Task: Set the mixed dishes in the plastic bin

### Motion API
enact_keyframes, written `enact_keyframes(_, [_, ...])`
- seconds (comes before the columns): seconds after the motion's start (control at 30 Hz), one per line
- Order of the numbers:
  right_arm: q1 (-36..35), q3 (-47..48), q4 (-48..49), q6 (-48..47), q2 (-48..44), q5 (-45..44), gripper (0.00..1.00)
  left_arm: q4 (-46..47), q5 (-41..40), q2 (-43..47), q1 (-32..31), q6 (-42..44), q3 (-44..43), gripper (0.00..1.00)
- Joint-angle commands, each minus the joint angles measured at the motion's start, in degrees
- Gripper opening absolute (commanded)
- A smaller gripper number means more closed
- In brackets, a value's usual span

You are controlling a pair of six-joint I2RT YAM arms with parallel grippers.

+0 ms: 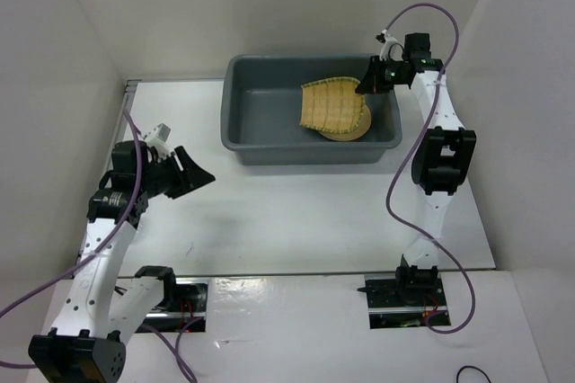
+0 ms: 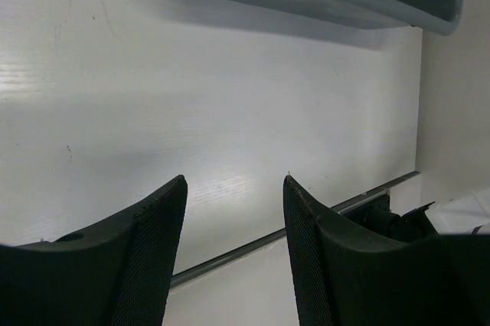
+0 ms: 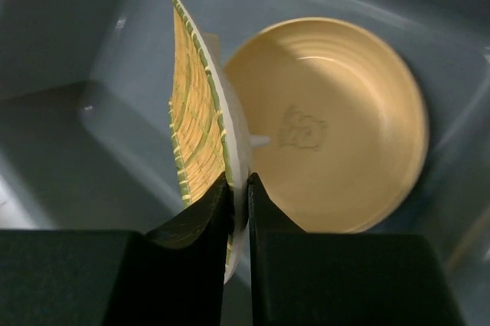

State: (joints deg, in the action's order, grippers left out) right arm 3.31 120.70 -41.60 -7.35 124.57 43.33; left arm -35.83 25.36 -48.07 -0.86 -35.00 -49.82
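The bamboo tray (image 3: 195,112) is gripped on edge by the right jaws, long axis running straight ahead of them, inside the plastic bin (image 1: 269,149), above a plate (image 3: 329,123). The left jaws are open, empty, well apart.

Robot lab test cell: white table (image 1: 296,212) boxed by plain white walls (image 1: 54,59); left arm (image 1: 108,248), right arm (image 1: 436,158) bolted at edge; purple cables (image 1: 395,181)

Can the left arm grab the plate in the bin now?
Probably not: the bamboo tray, pinched in the right pincer, hangs over the plate, and the left pincer is off beside the bin.
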Motion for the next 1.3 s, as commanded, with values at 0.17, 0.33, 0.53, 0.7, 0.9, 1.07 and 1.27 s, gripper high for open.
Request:
enact_keyframes(0.17, [0.91, 9.89, 3.46, -1.17, 5.06, -3.78, 0.0, -0.55, -0.49, 1.93, 0.42, -1.82, 0.69, 0.61])
enact_keyframes(0.33, [0.91, 11.57, 3.46, -1.17, 8.75, -5.71, 0.0, -2.3, -1.1, 0.53, 0.42, -1.21, 0.08, 0.61])
enact_keyframes(0.53, [0.91, 13.5, 3.99, -1.17, 11.47, -8.87, 0.0, -2.31, -1.63, -0.88, 0.42, -0.68, -0.45, 0.62])
enact_keyframes(0.7, [1.43, 14.64, 4.51, -1.17, 12.71, -11.6, 0.01, -2.31, -1.63, -1.94, 0.42, -0.68, -0.45, 0.62])
enact_keyframes(0.9, [2.75, 16.58, 5.75, -0.47, 13.77, -14.41, 0.02, -1.78, -1.63, -2.46, 0.42, -0.68, -0.45, 0.62])
enact_keyframes(1.07, [3.28, 16.58, 5.75, 0.68, 13.77, -16.44, 0.47, -1.78, -2.16, -2.46, 0.95, -0.68, 0.08, 0.64])
enact_keyframes(1.27, [3.28, 15.53, 5.75, 1.73, 11.4, -17.49, 0.87, -1.26, -3.56, -2.46, 1.48, -0.68, 0.08, 0.66])
